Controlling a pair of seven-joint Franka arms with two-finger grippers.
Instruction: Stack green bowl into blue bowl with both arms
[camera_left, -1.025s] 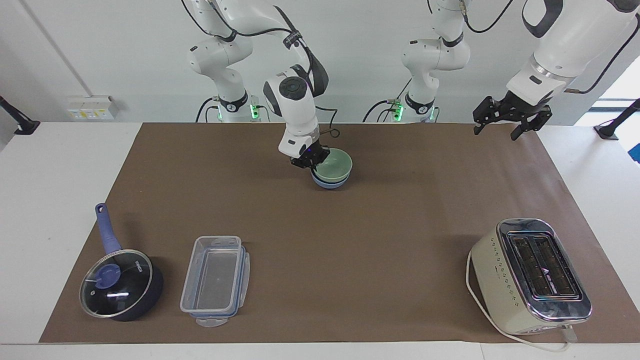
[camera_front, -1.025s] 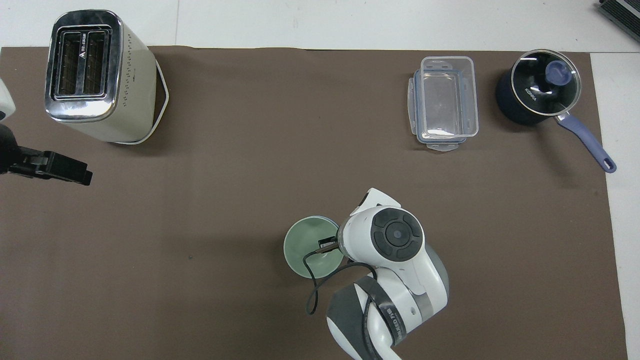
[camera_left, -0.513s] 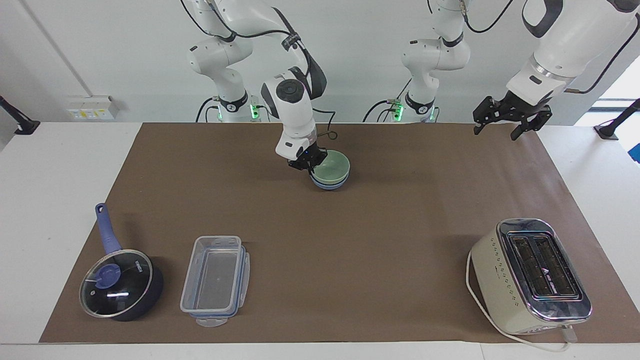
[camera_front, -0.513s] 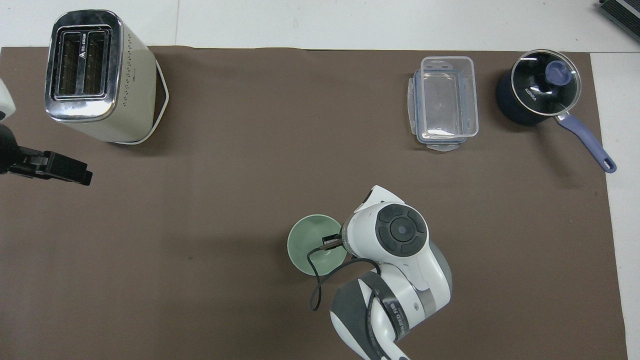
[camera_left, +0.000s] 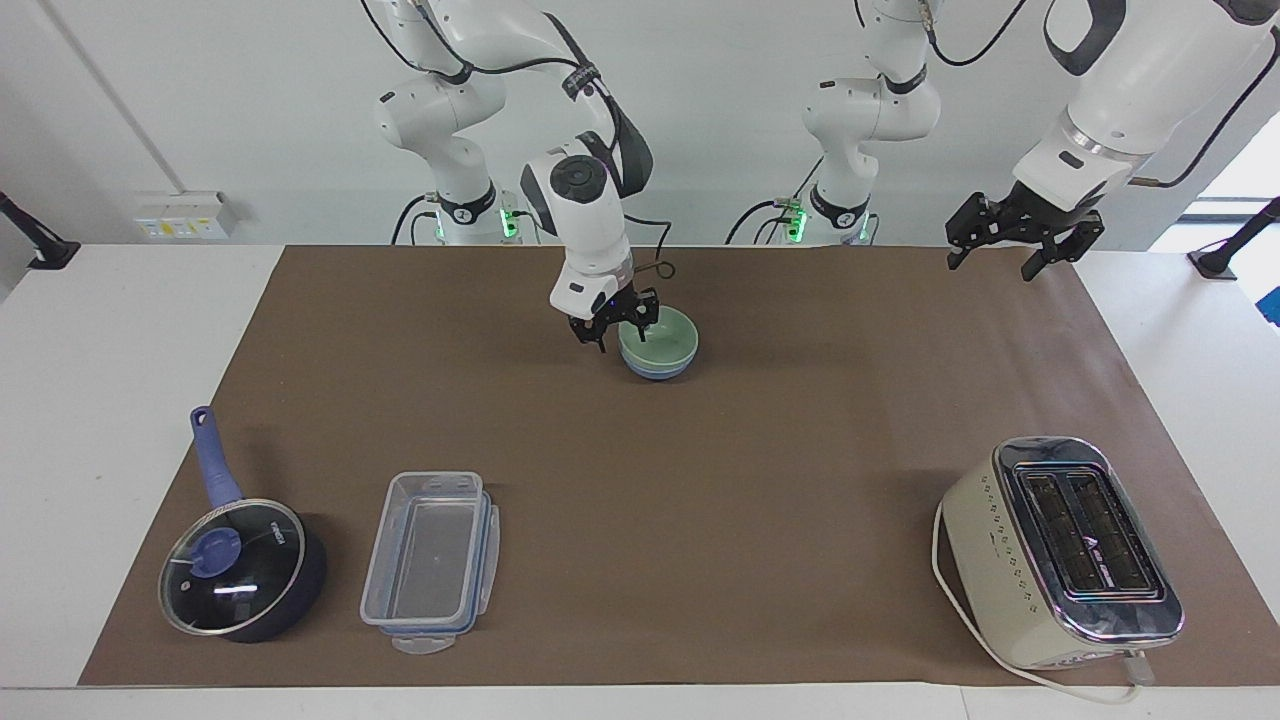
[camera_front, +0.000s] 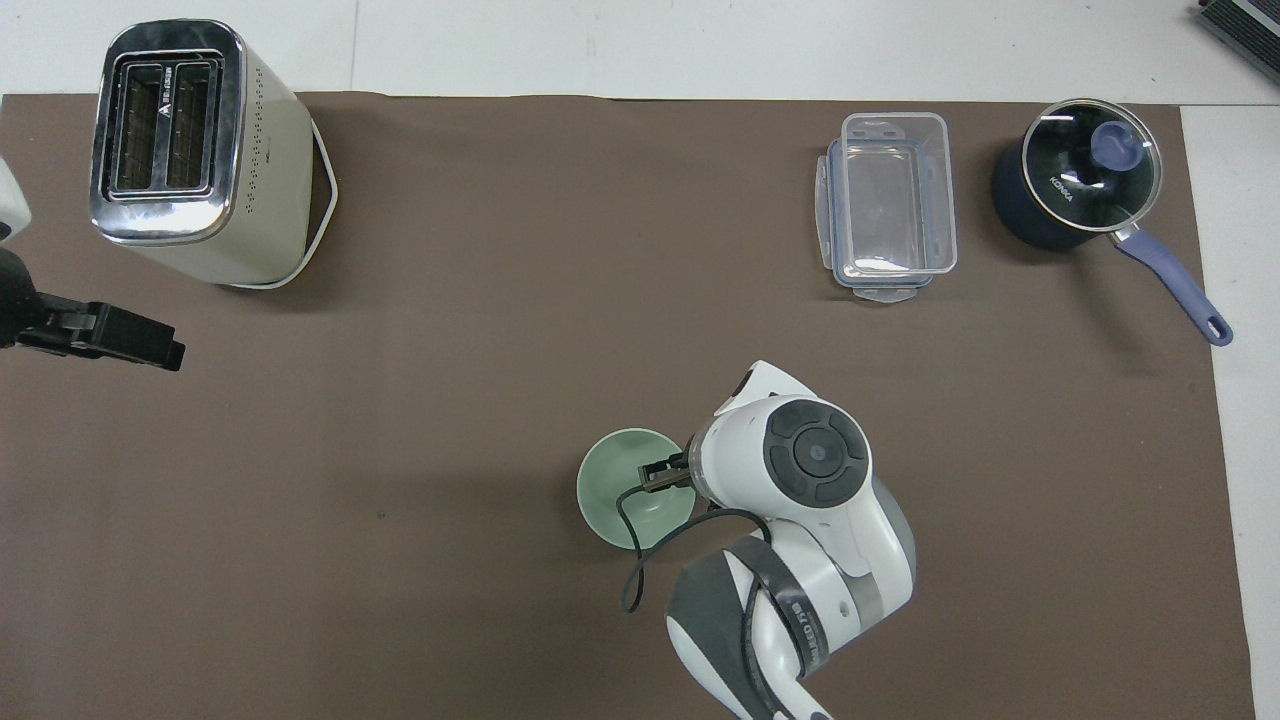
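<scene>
Right gripper (camera_left: 612, 331) hangs at the rim of the green bowl (camera_left: 657, 338), on the side toward the right arm's end of the worktop (camera_left: 700, 480). Its fingers stand apart and straddle the rim without clamping it.

The green bowl sits nested in the blue bowl (camera_left: 655, 371), level, with only a low band of blue showing beneath it. The pair stands on the worktop near the robots, about midway between the two arms.

Left gripper (camera_left: 1020, 240) waits raised over the worktop's edge at the left arm's end, fingers apart, holding nothing.

Handling, by judgement: both bowls look light, rigid and smooth, so they are likely to slip under a loose grip. The rim is the sound hold, one finger inside and one outside. Lifting the upper bowl may drag the lower one with it.

Farther out stand a toaster (camera_left: 1065, 550), a clear container (camera_left: 430, 560) and a lidded saucepan (camera_left: 240, 565).
</scene>
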